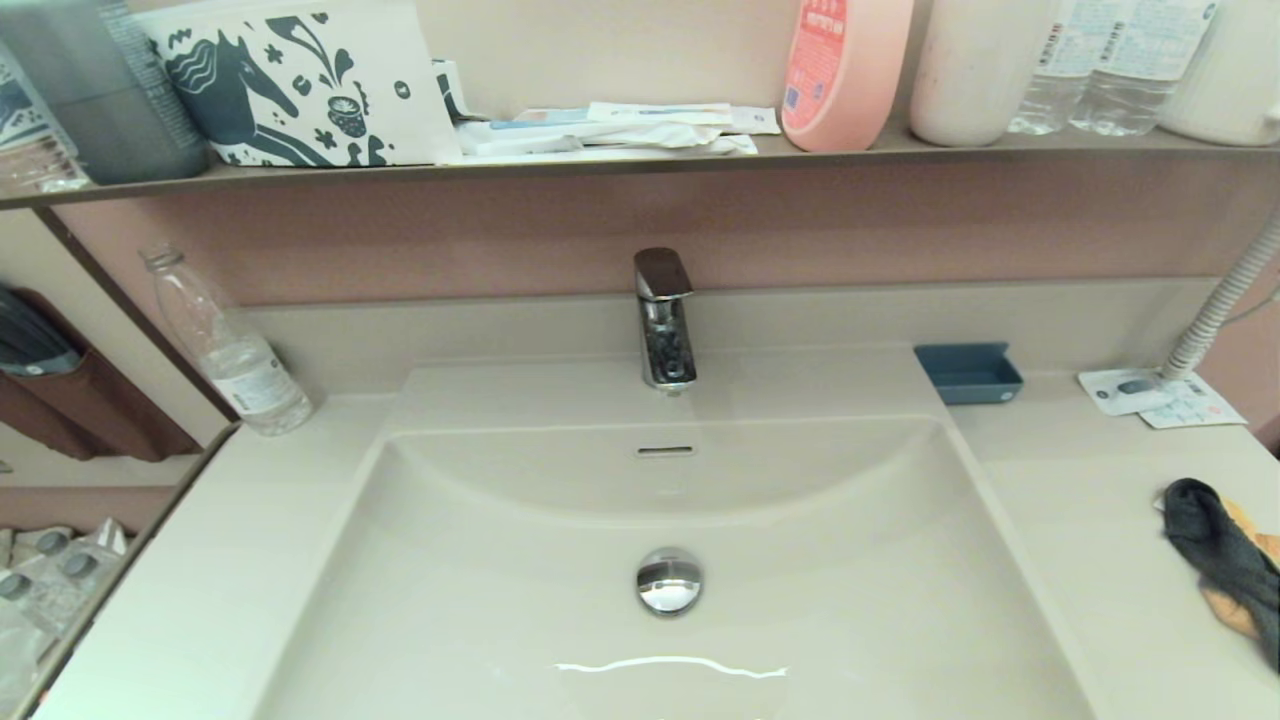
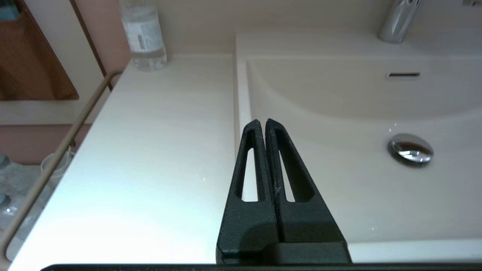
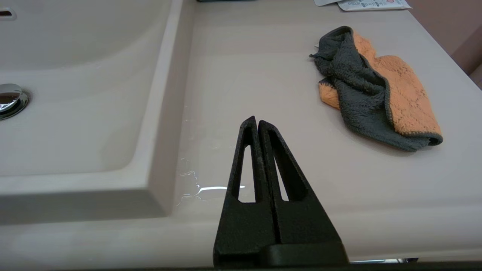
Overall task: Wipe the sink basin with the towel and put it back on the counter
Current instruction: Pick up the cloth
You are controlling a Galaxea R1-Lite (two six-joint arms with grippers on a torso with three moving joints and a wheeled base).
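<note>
Head view showed the towel crumpled on the counter at three o'clock of the sink basin, untouched by either arm. The left gripper and right gripper both had fingers pressed together, empty. Whether wiping had happened could not be told.

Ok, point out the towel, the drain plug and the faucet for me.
towel [image 3: 371, 90], right wrist view, dark grey folds.
drain plug [image 1: 669, 580], head view, chrome cap centre.
faucet [image 1: 664, 330], head view, chrome body.

I see soft, even indoor light; a white glare streak on the sink basin, bright washout on the left tabletop, head-view edges bowed.
</note>
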